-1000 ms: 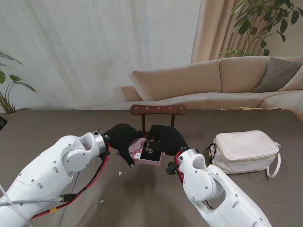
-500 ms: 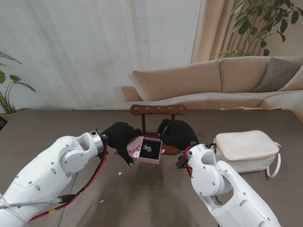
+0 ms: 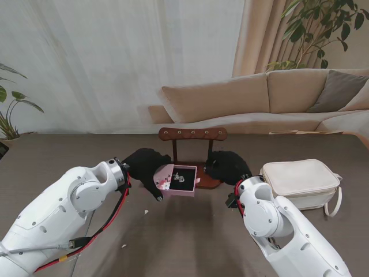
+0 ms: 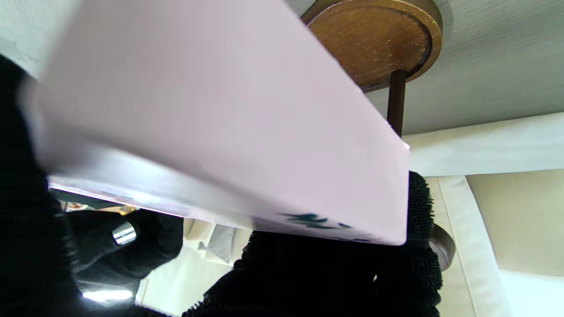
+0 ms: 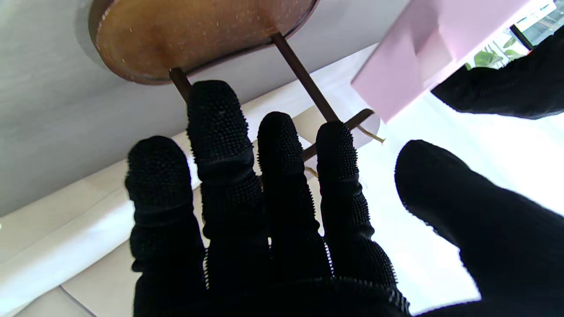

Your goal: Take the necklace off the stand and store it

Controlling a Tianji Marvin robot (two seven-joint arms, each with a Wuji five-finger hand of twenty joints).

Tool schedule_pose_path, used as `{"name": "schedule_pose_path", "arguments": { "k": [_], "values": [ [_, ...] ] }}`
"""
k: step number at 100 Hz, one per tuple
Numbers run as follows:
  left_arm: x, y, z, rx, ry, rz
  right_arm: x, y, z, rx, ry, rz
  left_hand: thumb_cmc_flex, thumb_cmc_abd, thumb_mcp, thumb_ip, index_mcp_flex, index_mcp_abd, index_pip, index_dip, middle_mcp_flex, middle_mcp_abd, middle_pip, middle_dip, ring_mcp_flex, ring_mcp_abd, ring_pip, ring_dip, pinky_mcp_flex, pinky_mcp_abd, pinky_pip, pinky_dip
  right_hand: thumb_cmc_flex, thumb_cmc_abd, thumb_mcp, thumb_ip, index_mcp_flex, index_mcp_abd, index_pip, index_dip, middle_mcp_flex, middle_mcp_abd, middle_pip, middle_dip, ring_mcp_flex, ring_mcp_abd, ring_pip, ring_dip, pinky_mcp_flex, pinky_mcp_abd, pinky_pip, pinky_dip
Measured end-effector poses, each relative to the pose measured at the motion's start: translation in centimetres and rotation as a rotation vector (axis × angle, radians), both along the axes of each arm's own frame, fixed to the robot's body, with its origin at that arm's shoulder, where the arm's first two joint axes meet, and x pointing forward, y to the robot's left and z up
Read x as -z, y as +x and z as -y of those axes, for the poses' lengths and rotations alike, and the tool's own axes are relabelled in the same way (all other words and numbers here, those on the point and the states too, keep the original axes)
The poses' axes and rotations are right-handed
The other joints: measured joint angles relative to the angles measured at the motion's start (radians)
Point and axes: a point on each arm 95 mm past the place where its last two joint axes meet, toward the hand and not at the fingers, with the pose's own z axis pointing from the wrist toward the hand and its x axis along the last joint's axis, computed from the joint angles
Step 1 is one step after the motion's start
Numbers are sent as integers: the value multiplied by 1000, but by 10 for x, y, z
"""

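Observation:
A pink box (image 3: 180, 182) is held off the table by my left hand (image 3: 147, 167), which is shut on its left side. Inside the box lies the necklace (image 3: 180, 179), a small dark and silvery tangle. The wooden stand (image 3: 192, 134) rises just behind the box, its bar bare. My right hand (image 3: 228, 165) is only partly open, to the right of the box and over the stand's base (image 5: 194, 35). In the left wrist view the box's pink underside (image 4: 220, 123) fills most of the picture. The right wrist view shows the box (image 5: 423, 48) and my fingers (image 5: 220, 132).
A cream handbag (image 3: 298, 183) lies on the table to the right of my right arm. Small white scraps (image 3: 145, 212) lie on the dark table nearer to me. A sofa stands behind the table.
My right hand has drawn away from the box to the right and now hovers by the stand's base. The necklace stays in the box, which my left hand keeps holding.

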Motion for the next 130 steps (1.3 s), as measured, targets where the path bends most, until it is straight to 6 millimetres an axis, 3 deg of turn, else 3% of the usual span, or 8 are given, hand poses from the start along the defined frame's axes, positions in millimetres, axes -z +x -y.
{"name": "schedule_pose_path", "arguments": {
  "k": [46,63,102,130],
  "values": [
    [-2,2,2,-6,-48,-24,13,-21,-12,-55,119,-74,-4,0,-7,0,9,0,8,0,13,0,0,0,18,1,0,0,21,7,0,-1,-11,0,0,-14,30,0,2,0,40,0,-3,0,1,8,0,0,0,0,0,0],
    [-1,3,3,-6,-58,-33,14,-23,-20,-58,150,-88,-4,0,-7,0,11,0,8,0,15,0,0,0,22,3,0,0,24,9,0,-1,3,0,1,-23,31,104,41,10,40,2,-24,0,1,10,0,0,0,0,0,0],
    [1,1,2,-19,-83,-29,21,-24,-37,-63,274,-152,-4,-1,-17,0,17,0,8,0,17,0,0,0,25,5,0,0,26,13,0,0,53,2,3,-73,31,155,92,10,42,37,-24,0,1,14,-1,0,0,0,0,0],
    [2,-2,6,-21,-108,-35,26,-28,-57,-102,349,-176,-4,-1,-19,0,21,0,9,1,18,0,3,0,25,5,0,0,26,15,0,0,93,2,2,-101,12,153,116,10,32,38,-24,0,1,20,-2,0,0,0,0,0]
  ]
}}
